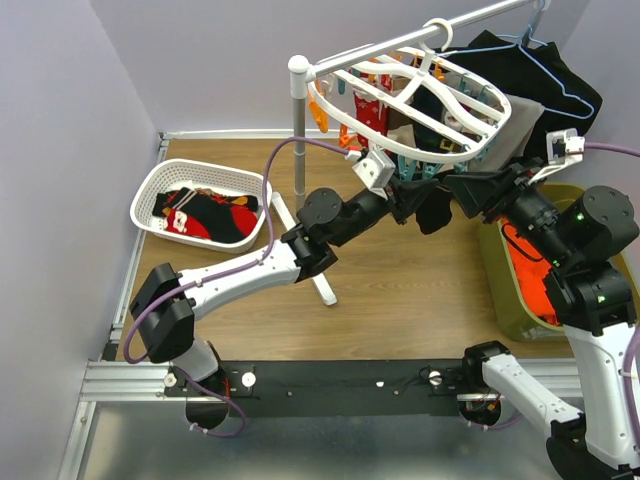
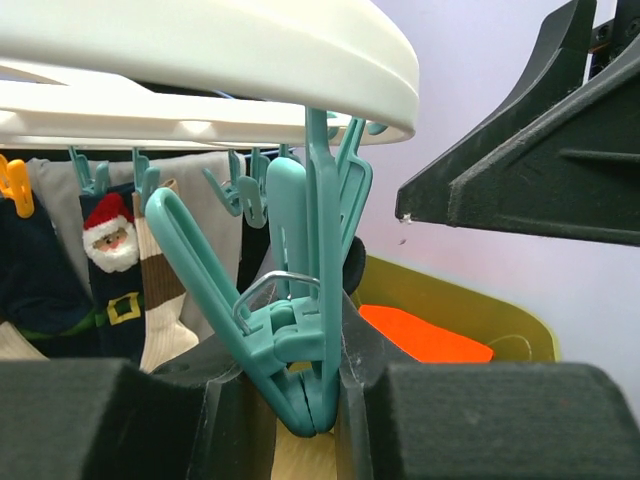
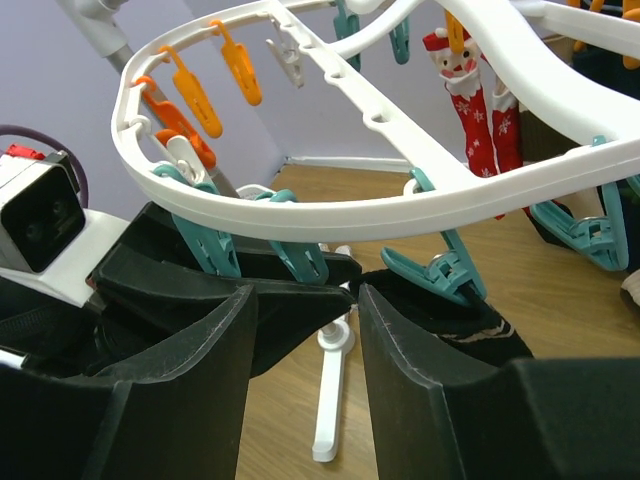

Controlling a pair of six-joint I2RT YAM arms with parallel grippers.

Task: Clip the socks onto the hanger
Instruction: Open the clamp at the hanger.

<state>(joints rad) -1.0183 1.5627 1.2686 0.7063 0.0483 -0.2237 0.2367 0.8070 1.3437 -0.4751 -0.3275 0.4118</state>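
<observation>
Wood worktop [image 1: 400, 290] is lying under both arms; loose socks [image 1: 205, 212] are sitting in the basket [image 1: 146, 200] at 9 o'clock, well apart. L claw [image 2: 295, 430] is squeezing narrow on a teal clip [image 2: 300, 330], its long axis hanging vertical off the hanger [image 3: 330, 215] rim. R claw [image 3: 305, 300] is gaping, nothing betw. fingers; black sock [image 3: 450, 315] is dangling just past its tip at 1 o'clock, but L arm is sitting nearer. Santa socks [image 3: 475, 110] are hanging clipped beyond.
</observation>
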